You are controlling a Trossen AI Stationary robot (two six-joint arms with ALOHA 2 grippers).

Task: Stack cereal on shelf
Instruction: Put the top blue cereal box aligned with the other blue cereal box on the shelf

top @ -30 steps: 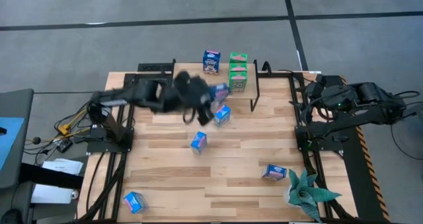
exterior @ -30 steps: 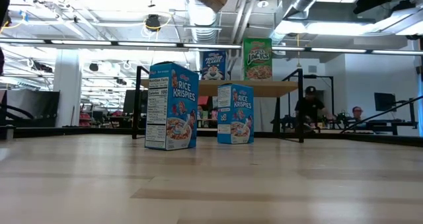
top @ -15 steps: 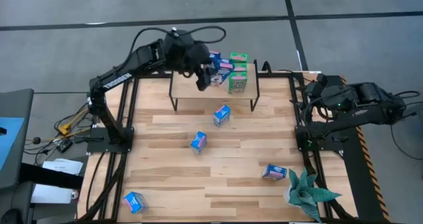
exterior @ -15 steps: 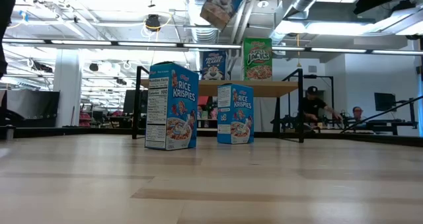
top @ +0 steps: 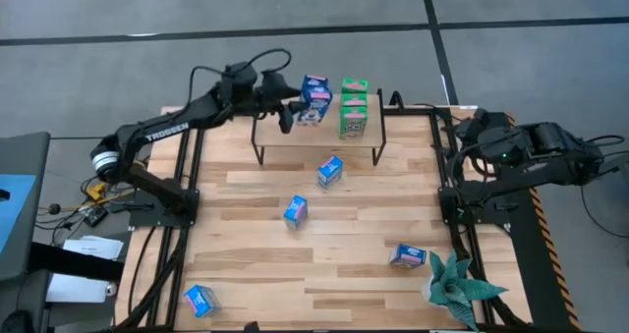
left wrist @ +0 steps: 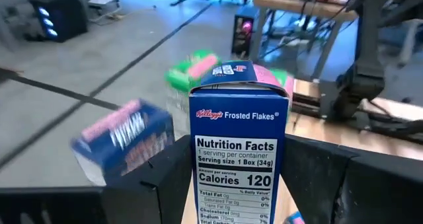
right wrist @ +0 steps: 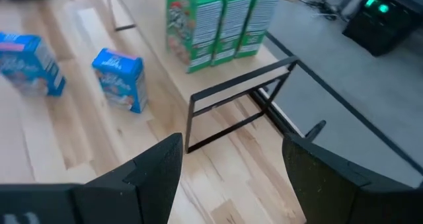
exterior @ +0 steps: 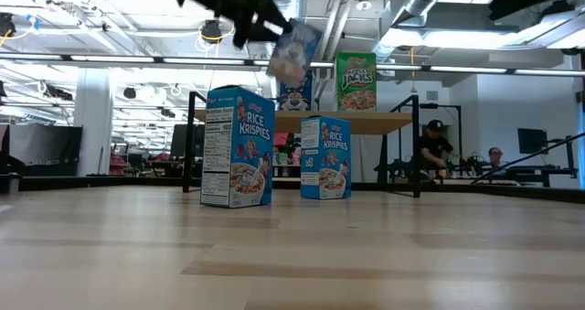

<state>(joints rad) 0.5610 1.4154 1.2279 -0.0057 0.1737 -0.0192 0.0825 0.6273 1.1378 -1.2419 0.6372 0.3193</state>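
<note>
Blurring cereal box (exterior: pixel 292 56) held in left tool (top: pixel 285 114).

"Frosted Flakes" held box (left wrist: pixel 238 161), "Rice Krispies" box (exterior: pixel 237 146), "Jacks" green box (exterior: pixel 356 82)

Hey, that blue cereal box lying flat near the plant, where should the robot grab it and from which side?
Probably from straight above, fingers closing across the narrow width of the blue cereal box. It lies flat on the table, its broad face up, its long sides free. The plant crowds its near-right corner, so the parked right gripper should stay clear of that.
</note>
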